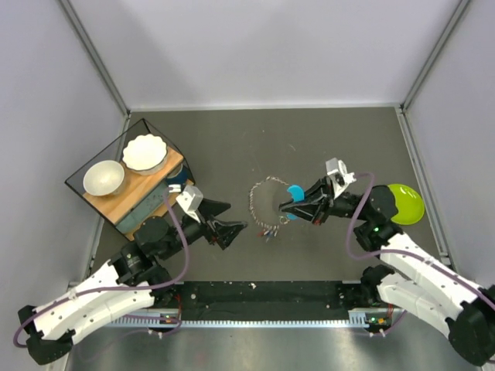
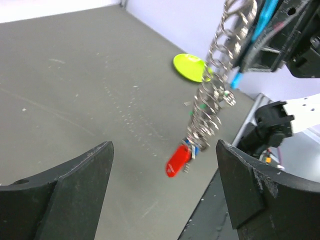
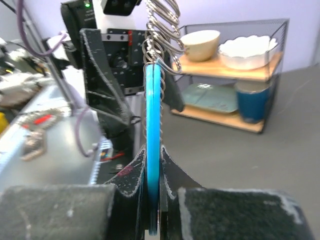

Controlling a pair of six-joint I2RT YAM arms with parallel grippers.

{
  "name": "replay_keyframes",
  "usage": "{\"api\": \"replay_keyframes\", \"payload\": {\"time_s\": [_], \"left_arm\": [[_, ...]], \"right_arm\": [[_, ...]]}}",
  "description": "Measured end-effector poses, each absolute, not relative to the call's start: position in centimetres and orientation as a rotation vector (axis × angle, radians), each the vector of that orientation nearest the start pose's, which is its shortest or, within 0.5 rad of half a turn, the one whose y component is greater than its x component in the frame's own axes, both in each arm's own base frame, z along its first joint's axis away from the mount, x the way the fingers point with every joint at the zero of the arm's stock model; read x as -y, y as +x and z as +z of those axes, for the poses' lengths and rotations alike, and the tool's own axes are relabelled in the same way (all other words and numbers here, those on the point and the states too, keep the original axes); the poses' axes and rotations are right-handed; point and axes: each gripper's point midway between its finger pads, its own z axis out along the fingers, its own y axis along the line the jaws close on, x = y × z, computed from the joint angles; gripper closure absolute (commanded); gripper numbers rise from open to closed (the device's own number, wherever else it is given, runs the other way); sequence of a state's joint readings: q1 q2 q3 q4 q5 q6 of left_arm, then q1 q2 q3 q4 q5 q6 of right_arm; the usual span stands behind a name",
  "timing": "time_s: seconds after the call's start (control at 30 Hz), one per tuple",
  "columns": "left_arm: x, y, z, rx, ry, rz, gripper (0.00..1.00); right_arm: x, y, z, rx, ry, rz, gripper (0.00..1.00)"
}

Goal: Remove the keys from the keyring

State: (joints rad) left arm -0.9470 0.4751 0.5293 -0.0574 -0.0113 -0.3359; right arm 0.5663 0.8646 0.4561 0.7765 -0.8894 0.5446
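Observation:
My right gripper is shut on a flat cyan tag, seen edge-on between its pads in the right wrist view. A coil of silver wire hangs from the tag and loops in the air above the table. A small bunch of keys sits at the coil's lower end; a red-headed key and the coil show in the left wrist view. I cannot make out which single loop holds the keys. My left gripper is open and empty, just left of the keys, jaws wide.
A wire rack with two white bowls and a blue cup stands at the back left, also in the right wrist view. A lime-green plate lies at the right behind the right arm. A black strip runs along the table's near edge.

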Motion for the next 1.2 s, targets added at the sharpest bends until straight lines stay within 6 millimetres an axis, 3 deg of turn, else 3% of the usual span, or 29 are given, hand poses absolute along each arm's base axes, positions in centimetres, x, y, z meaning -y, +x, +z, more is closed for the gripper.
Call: {"api": "replay_keyframes", "payload": {"time_s": [0.17,0.3,0.4,0.5,0.6,0.67,0.8,0.9,1.03,1.1,1.2], "left_arm": [[23.5,14.2,28.0,-1.537,0.520,-1.051,0.11],[24.2,14.4,27.6,-1.545,0.553,-1.045,0.12],[24.5,14.9,27.4,-1.561,0.567,-1.023,0.12],[24.7,15.0,27.3,-1.571,0.573,-1.015,0.12],[24.7,15.0,27.1,-1.576,0.573,-1.014,0.12],[24.6,14.9,27.0,-1.574,0.570,-1.016,0.12],[24.4,14.8,27.1,-1.568,0.564,-1.019,0.13],[24.4,15.0,26.9,-1.578,0.559,-1.013,0.13],[24.5,15.3,26.0,-1.615,0.556,-1.000,0.13],[24.7,15.4,25.7,-1.633,0.552,-1.002,0.13],[24.9,15.4,25.4,-1.652,0.544,-1.018,0.14]], "right_arm": [[-26.3,16.0,32.7,-1.158,-0.954,1.190,1.00],[-26.2,18.6,32.9,-1.301,-0.923,1.074,1.00],[-25.9,22.1,32.2,-1.520,-0.778,1.021,1.00],[-25.9,23.6,29.9,-1.724,-0.634,1.128,1.00],[-26.4,22.3,28.2,-1.848,-0.526,1.299,1.00],[-26.7,21.5,28.2,-1.867,-0.553,1.314,1.00],[-27.2,20.6,30.1,-1.785,-0.593,1.361,1.00],[-26.5,21.6,31.3,-1.800,-0.437,1.451,1.00],[-26.1,22.1,30.8,-1.876,-0.256,1.500,1.00],[-26.0,21.7,30.8,-1.889,-0.280,1.488,1.00],[-26.0,20.2,32.5,-1.793,-0.395,1.516,1.00]]}}
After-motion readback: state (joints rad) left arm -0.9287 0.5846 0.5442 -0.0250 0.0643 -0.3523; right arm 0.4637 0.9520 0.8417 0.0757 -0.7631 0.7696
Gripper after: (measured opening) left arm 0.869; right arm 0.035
